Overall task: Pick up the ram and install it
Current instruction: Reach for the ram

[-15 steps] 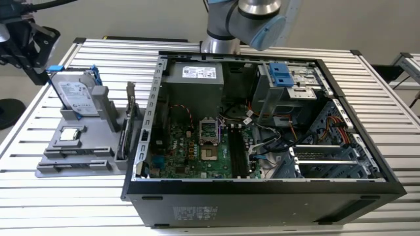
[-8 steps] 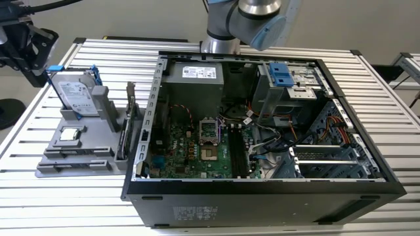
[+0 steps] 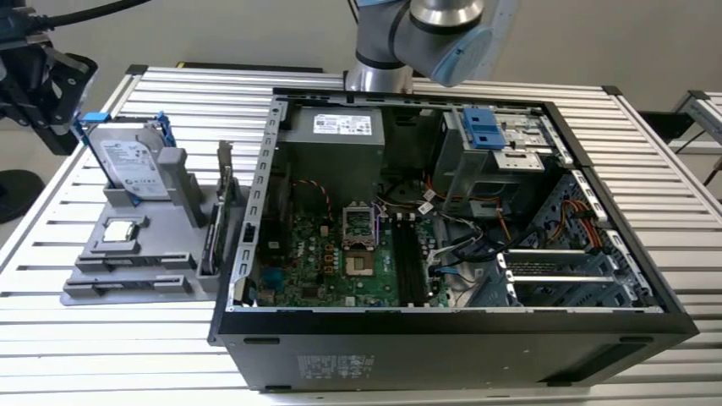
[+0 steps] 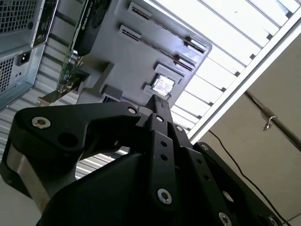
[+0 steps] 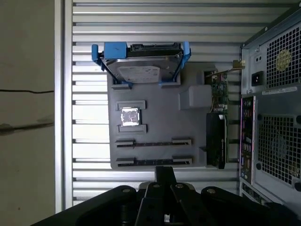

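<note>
We saw the gripper (image 5: 164,173), jaws closed together, hovering above the table (image 5: 89,94) by the grey tray, and we could not tell where the ram sat.

Exterior view overlooks the case (image 3: 451,347); both wrist views — seemingly close — share the holder (image 5: 160,122).

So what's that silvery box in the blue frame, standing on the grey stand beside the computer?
It is a flat, metal-looking hard drive with a pale label on its face, held in a blue plastic frame. It stands on edge, tilted, in a slot at one end of the grey stand on the slatted table, apart from the open computer case.
</note>
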